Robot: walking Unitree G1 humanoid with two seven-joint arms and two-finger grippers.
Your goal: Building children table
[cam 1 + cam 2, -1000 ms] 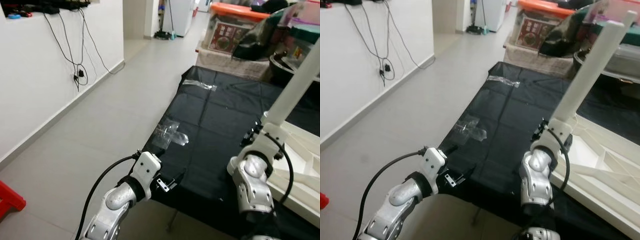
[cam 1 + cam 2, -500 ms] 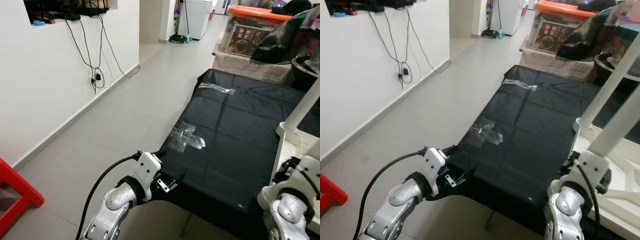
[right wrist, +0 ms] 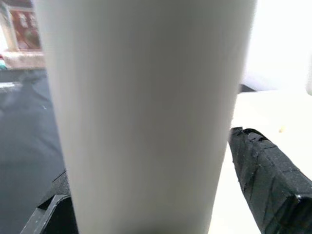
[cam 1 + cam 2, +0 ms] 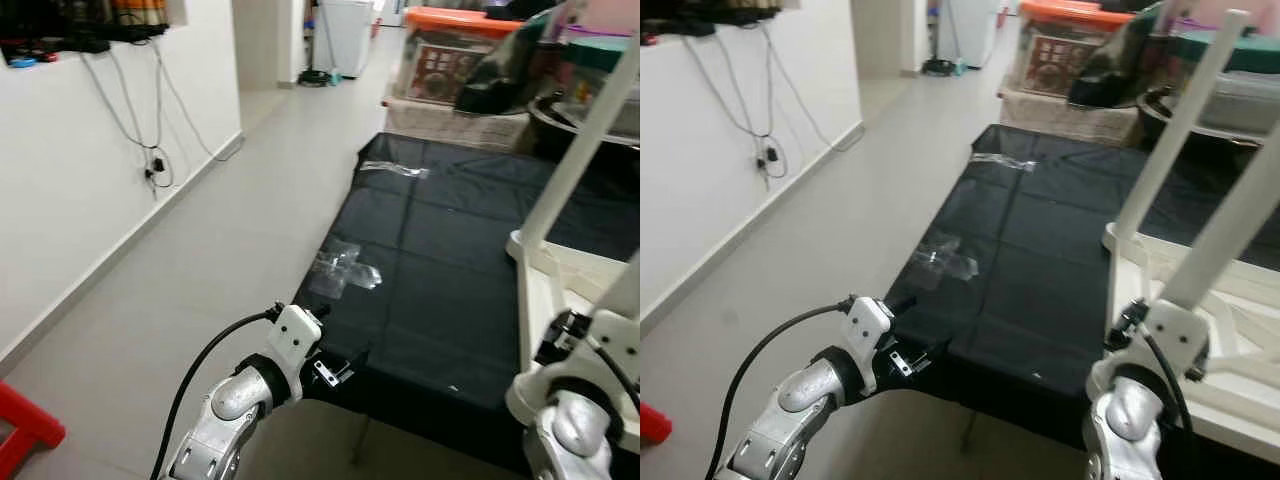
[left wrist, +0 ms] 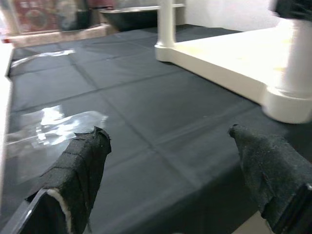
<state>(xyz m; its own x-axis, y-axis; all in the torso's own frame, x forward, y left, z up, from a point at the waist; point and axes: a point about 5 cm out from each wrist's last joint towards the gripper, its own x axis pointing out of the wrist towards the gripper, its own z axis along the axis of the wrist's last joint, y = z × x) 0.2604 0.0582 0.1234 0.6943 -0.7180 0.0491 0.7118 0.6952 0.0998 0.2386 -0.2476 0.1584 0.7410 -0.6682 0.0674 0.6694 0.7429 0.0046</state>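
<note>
A white children's table [image 4: 1140, 262] lies upside down on a black sheet [image 4: 440, 260], with one white leg [image 4: 1170, 130] standing up from its far left corner. My right gripper [image 3: 151, 156] is shut on a second white leg [image 4: 1230, 210], which slants up and to the right over the tabletop; in the right wrist view this leg [image 3: 146, 97] fills the space between the fingers [image 3: 268, 180]. My left gripper [image 5: 167, 132] hangs open and holds nothing at the sheet's near left edge, low over the black surface, where the eye view also shows this gripper [image 4: 340, 366].
Crumpled clear tape [image 4: 345, 268] sticks to the sheet near my left gripper, and another strip [image 4: 395, 170] lies farther back. A white wall with hanging cables [image 4: 150, 150] runs along the left. A red stool [image 4: 25, 440] stands at the lower left. Boxes with an orange lid [image 4: 460, 20] are behind the sheet.
The head view has swung sideways and back, shifting the whole picture. My right gripper keeps its hold on the leg. The left arm holds the same pose.
</note>
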